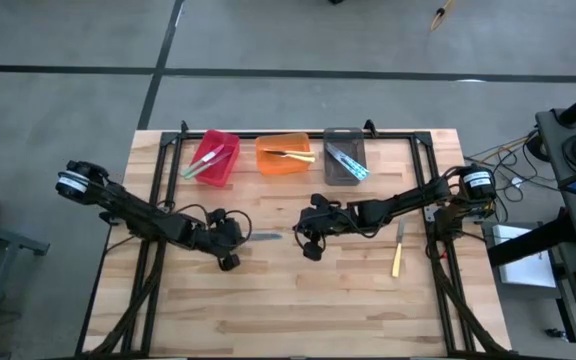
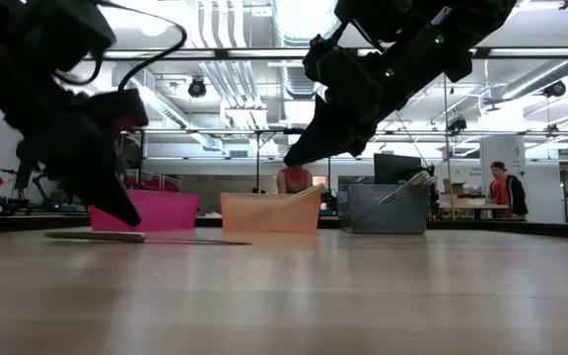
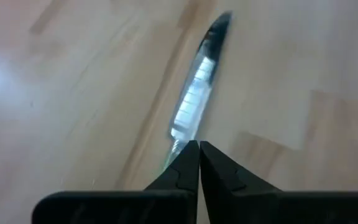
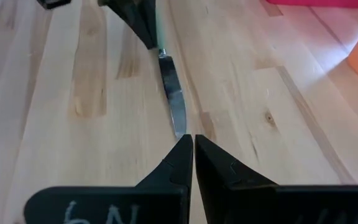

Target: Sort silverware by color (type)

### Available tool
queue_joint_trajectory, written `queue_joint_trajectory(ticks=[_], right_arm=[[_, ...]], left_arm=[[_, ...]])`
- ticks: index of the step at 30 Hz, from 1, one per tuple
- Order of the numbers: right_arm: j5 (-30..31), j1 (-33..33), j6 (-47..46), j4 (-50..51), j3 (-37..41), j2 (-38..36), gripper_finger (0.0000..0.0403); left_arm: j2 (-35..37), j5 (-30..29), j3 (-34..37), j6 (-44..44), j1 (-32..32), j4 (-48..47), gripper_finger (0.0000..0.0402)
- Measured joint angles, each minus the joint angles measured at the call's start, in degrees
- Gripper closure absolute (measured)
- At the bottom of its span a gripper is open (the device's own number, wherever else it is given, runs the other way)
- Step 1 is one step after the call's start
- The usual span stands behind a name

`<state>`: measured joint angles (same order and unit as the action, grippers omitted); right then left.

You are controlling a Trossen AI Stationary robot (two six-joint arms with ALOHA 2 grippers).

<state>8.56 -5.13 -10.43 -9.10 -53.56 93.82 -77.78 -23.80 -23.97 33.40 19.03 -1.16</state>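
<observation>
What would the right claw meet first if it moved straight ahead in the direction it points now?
Probably the knife lying on the table: its blade tip is just ahead of the shut right claw. Beyond it, the left claw grips the knife's handle. Height above the wood is unclear.

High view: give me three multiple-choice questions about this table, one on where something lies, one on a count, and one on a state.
1. Where does the yellow-handled utensil lie?
A. in a bin
B. in a gripper
C. on the table beside the right arm

2. How many bins stand at the far edge?
A. three
B. two
C. five

3. How is the left gripper?
A. wide open over the bins
B. shut on the knife
C. out of view

Answers:
1. C, it lies alone on bare wood.
2. A, red bin, orange bin, grey bin.
3. B, its fingers meet at the handle end.
</observation>
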Motion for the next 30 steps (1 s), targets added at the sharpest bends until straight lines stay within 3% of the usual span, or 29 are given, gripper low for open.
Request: queue_joint_trajectory(ticks=[3,9,12,20,26,30], right_arm=[[0.0,0.0,1.2,0.8,0.0,-0.1,0.0394],[0.0,1.8,-2.7,13.2,-3.2,-5.8,0.0394],[-0.1,2.5,-5.6,17.2,-4.2,-8.0,0.0394],[-13.4,4.8,-16.9,20.7,-4.3,-10.1,0.0394],[-13.5,4.0,-19.6,19.4,-4.2,-5.7,0.0394],[-13.6,3.5,-19.6,11.7,-4.6,-0.6,0.0394]], left_arm=[[2.4,1.5,-2.5,-2.1,0.0,-3.5,0.0399],[8.1,3.6,-10.9,-4.1,0.0,-22.5,0.04],[10.2,5.4,-12.9,-7.3,0.0,-25.2,0.0401],[13.1,17.0,-13.1,-9.7,0.1,-36.8,0.0401],[12.7,14.5,-6.5,-10.3,0.0,-27.4,0.0401],[11.0,10.4,-3.7,-10.1,0.0,-21.0,0.0402]])
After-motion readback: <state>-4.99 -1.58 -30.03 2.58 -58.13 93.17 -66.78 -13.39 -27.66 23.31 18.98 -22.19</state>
